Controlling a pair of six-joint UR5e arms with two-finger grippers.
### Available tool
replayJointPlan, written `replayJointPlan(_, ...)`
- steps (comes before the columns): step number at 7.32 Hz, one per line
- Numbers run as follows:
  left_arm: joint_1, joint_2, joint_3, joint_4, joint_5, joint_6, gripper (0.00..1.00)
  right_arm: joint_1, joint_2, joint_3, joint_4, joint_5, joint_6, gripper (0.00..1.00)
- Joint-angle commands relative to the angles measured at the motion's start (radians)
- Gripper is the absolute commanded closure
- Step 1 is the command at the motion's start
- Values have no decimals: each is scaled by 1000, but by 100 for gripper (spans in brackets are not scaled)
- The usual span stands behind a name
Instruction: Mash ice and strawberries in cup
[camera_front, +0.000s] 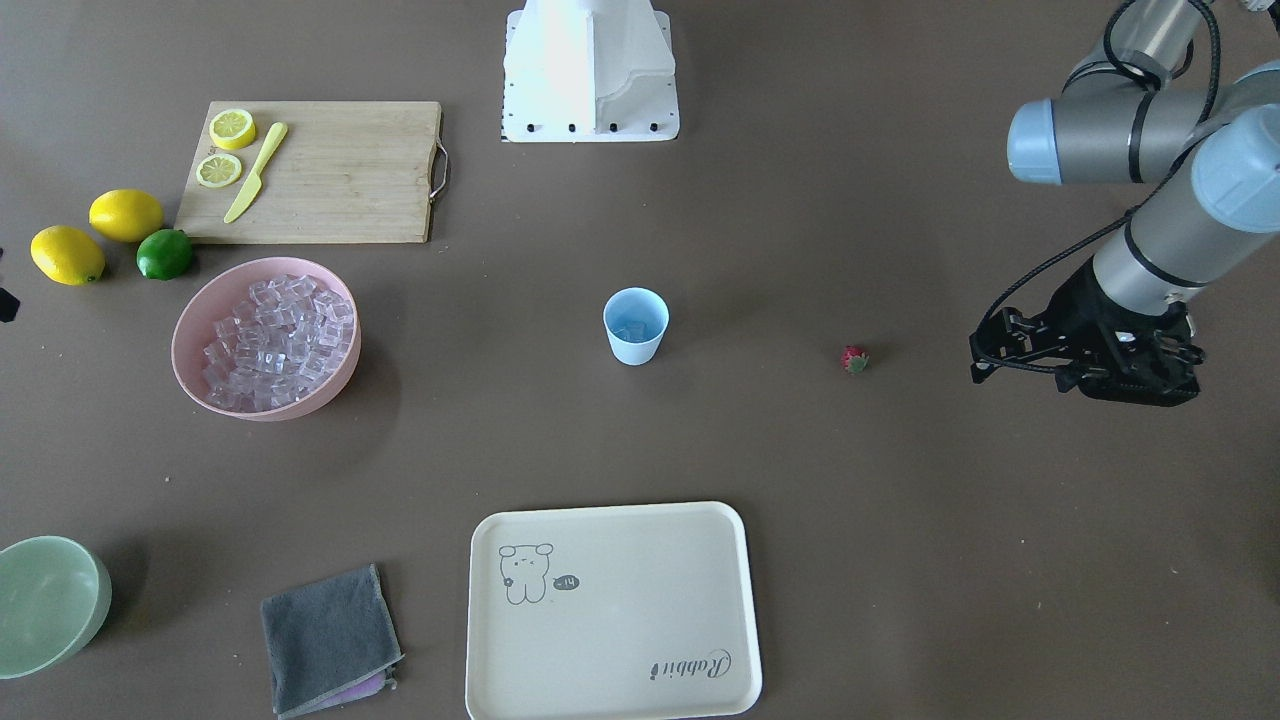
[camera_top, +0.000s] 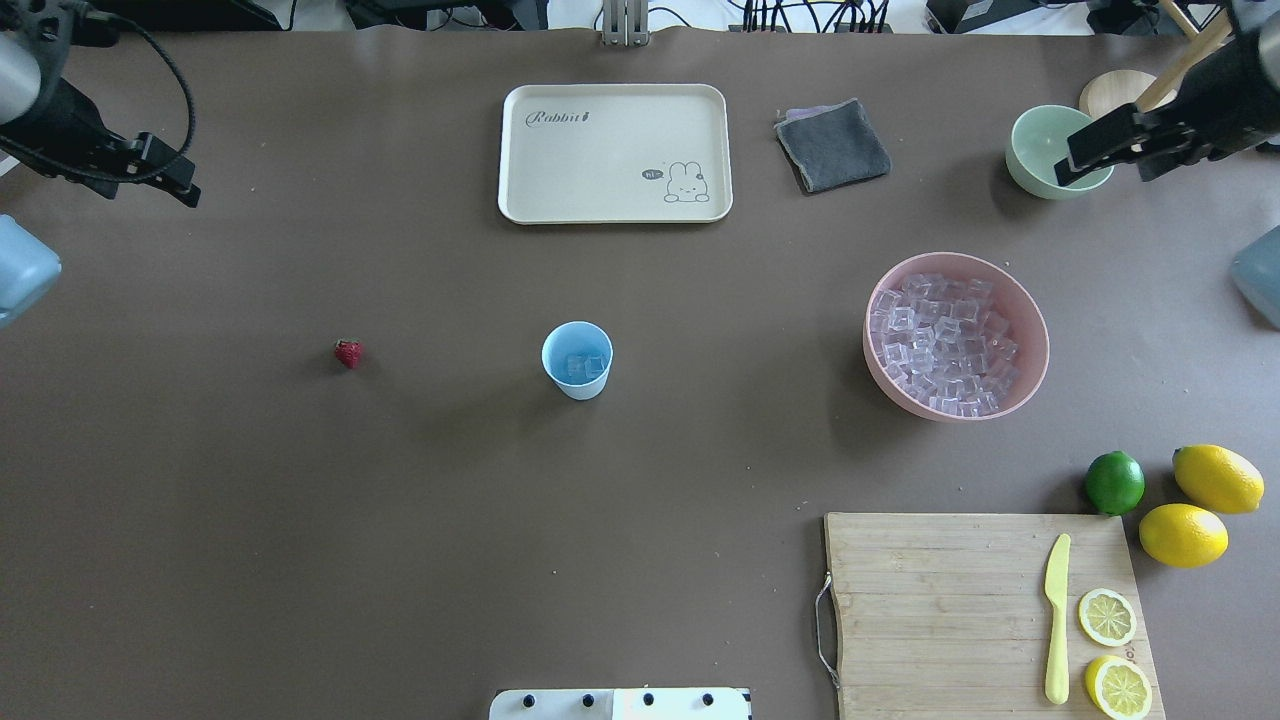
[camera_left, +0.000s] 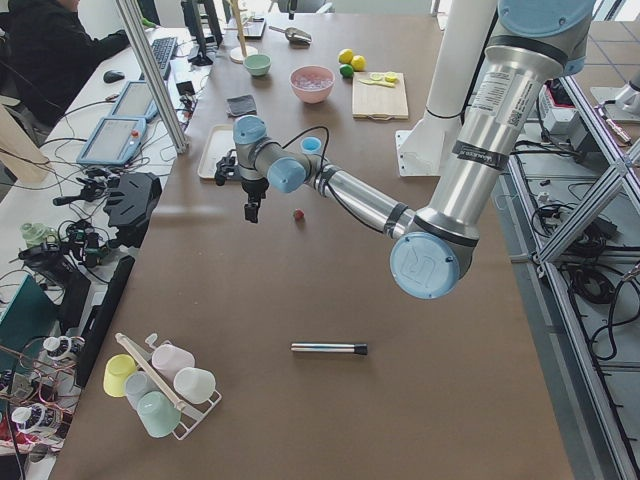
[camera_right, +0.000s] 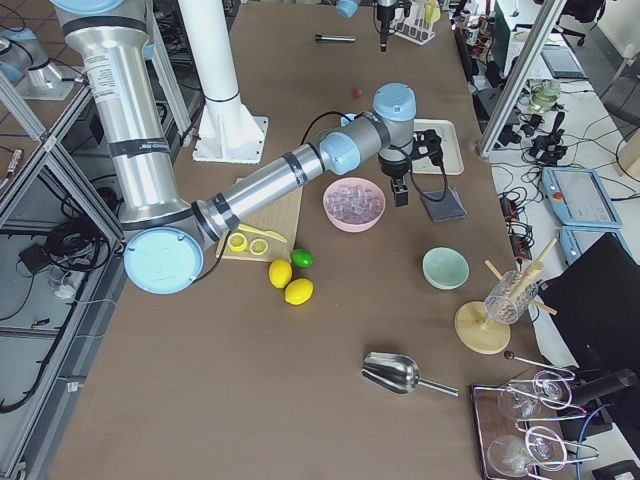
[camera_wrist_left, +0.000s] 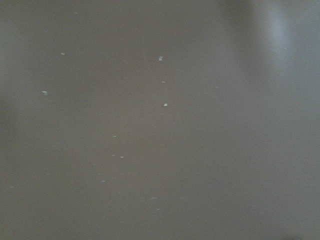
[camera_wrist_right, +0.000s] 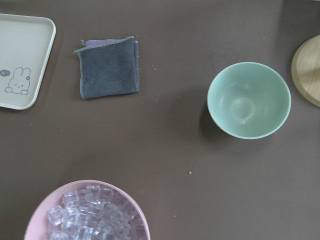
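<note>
Ice cubes (camera_top: 587, 366) in cup (camera_top: 577, 389), strawberry (camera_top: 348, 353) on table (camera_top: 300, 560), well apart

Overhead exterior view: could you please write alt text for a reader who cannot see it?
A pale blue cup holding a few ice cubes stands mid-table, with a strawberry lying apart on its left. To the right are a pink bowl full of ice, and nearer the robot a cutting board with lemon slices and a yellow knife.

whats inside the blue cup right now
A few clear ice cubes lie at the bottom of the cup. The strawberry sits outside on the table. What lies beneath them is hidden.
</note>
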Motion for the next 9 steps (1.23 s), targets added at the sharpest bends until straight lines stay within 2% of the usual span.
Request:
replayJointPlan(1,68,-18,40,-73,31,-55,1,223,-38,-35,-173,17,-356,1)
replayJointPlan(2,117,-33,36,-86,31,-90,1,292,-102,-43,-231,18,-501,1)
replayJointPlan(3,175,-57,39,-100,33,-157,1,317,-188,-54,-228,-2,-595,1)
replayJointPlan(4,181,-50,31,-118,33,-158,1,379,-242,-43,-228,-43,-681,1)
replayJointPlan(5,182,-24,28,-118,36,-153,1,398,-303,-45,-224,-42,-726,1)
replayJointPlan(9,233,-41,82,-124,100,-155,1,346,-374,-119,-109,-35,-662,1)
